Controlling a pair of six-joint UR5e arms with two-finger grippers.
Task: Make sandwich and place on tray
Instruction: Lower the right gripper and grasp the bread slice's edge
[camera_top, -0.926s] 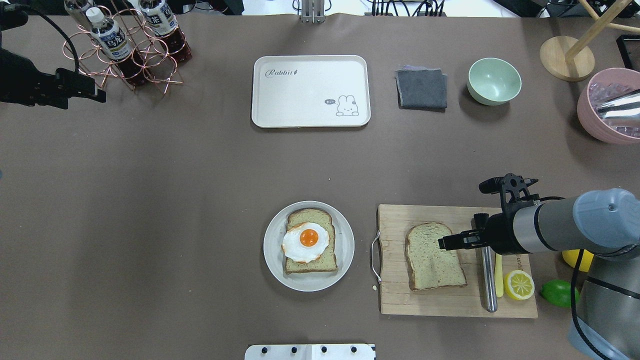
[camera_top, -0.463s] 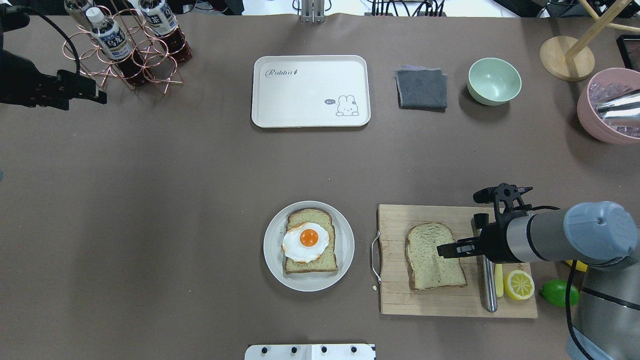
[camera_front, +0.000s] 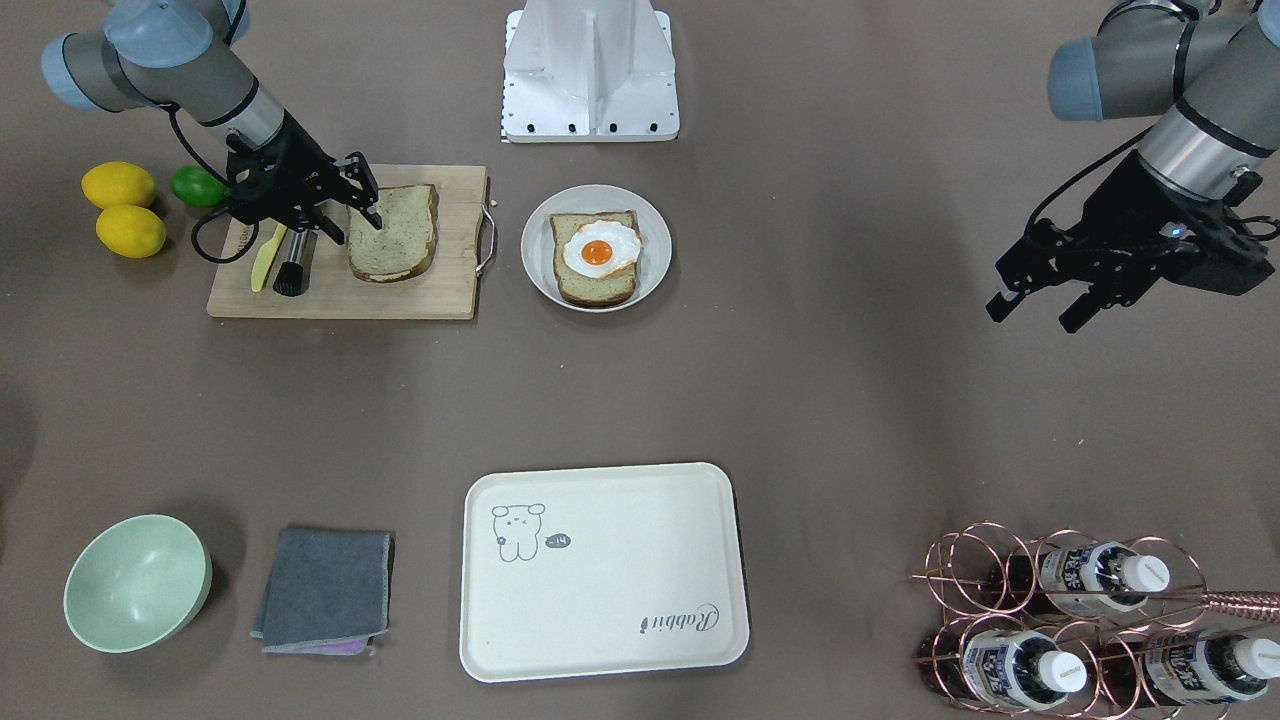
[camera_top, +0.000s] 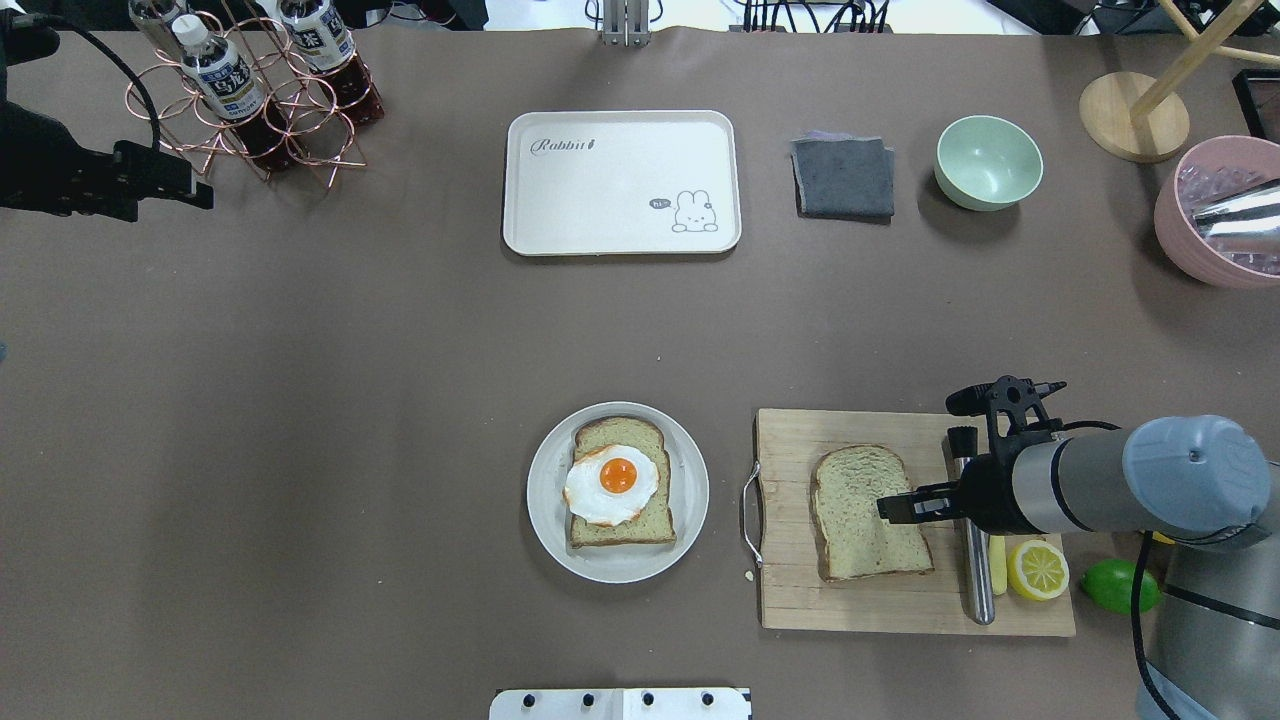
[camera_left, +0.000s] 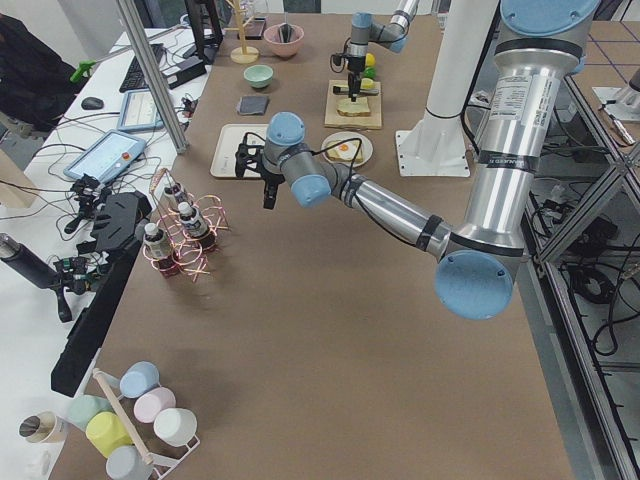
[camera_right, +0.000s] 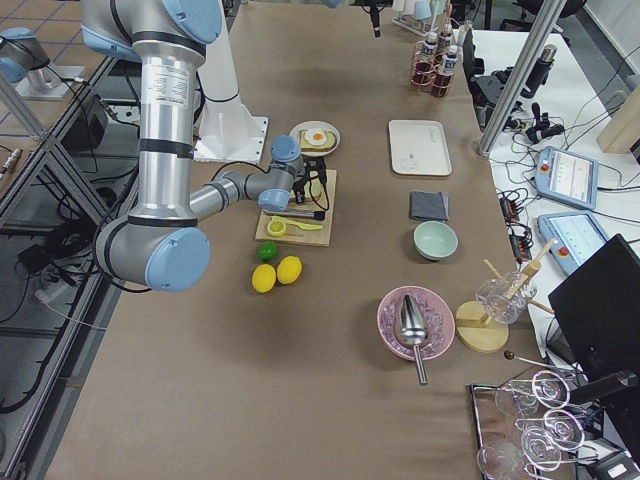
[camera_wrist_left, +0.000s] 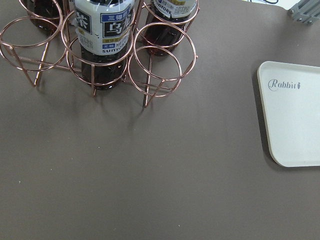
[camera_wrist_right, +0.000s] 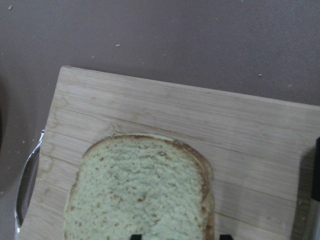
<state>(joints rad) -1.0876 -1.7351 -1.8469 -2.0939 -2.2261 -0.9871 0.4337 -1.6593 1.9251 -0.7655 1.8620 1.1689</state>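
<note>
One bread slice (camera_top: 860, 520) lies on the wooden cutting board (camera_top: 900, 600); it also shows in the right wrist view (camera_wrist_right: 140, 195). A second slice topped with a fried egg (camera_top: 612, 482) sits on a round white plate (camera_top: 690, 500). The cream tray (camera_top: 620, 150) lies at the far middle and holds nothing. My right gripper (camera_top: 885, 508) is open and hovers low over the right part of the board's slice; its fingertips (camera_wrist_right: 134, 236) straddle the slice's right edge. My left gripper (camera_front: 1035, 312) is open and empty, far to the left near the bottle rack.
A steel rod (camera_top: 978, 580), a yellow knife, a lemon half (camera_top: 1038, 570) and a lime (camera_top: 1118, 585) lie by the board's right end. A copper bottle rack (camera_top: 250, 90), grey cloth (camera_top: 843, 178), green bowl (camera_top: 988, 162) and pink bowl (camera_top: 1215, 215) stand along the far side.
My right gripper has moved toward the near edge and lower over the board's bread slice. The left arm has barely moved.
</note>
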